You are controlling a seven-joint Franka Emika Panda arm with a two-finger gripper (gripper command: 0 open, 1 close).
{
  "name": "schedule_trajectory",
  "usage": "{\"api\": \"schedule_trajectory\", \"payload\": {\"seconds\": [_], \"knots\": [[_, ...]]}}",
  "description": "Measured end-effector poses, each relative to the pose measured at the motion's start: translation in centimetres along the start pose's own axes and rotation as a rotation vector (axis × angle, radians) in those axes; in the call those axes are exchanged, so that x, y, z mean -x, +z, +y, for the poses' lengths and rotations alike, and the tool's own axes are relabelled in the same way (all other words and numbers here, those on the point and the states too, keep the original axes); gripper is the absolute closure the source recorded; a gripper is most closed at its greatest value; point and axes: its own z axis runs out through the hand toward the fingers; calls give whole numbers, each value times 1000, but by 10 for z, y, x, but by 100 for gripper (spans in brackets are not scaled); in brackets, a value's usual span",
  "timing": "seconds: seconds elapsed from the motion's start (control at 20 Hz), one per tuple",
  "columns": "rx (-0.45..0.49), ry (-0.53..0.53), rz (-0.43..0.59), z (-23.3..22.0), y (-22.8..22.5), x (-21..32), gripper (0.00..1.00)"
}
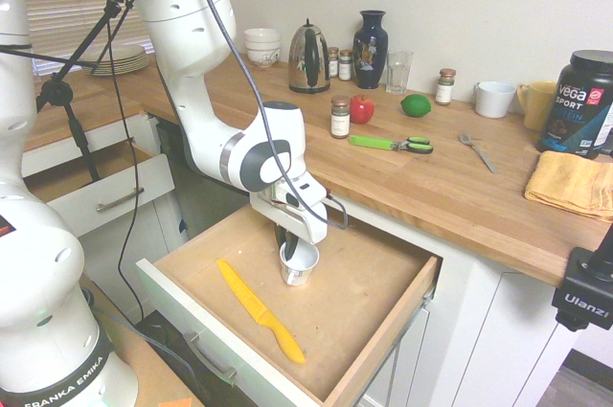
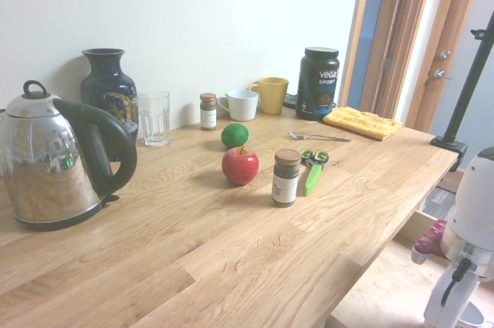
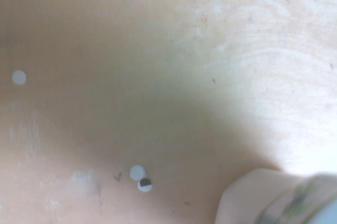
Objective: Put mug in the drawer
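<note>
In my first exterior view, I see the gripper pointing down over the drawer, its two fingers pinched on the wall of the mug, at the side nearer to the arm. The mug is inside the drawer, directly under the hand, with its opening upward, and the yellow knife is lying near it, between the mug and the drawer's front.
</note>
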Motion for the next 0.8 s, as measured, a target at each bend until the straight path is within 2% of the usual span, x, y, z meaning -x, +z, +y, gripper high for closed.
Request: {"api": "schedule_trajectory", "payload": {"seconds": [0.3, 0.8], "knots": [[-22, -1, 16, -5, -12, -3, 0], [-55, 0, -4, -12, -135, 12, 0]]}}
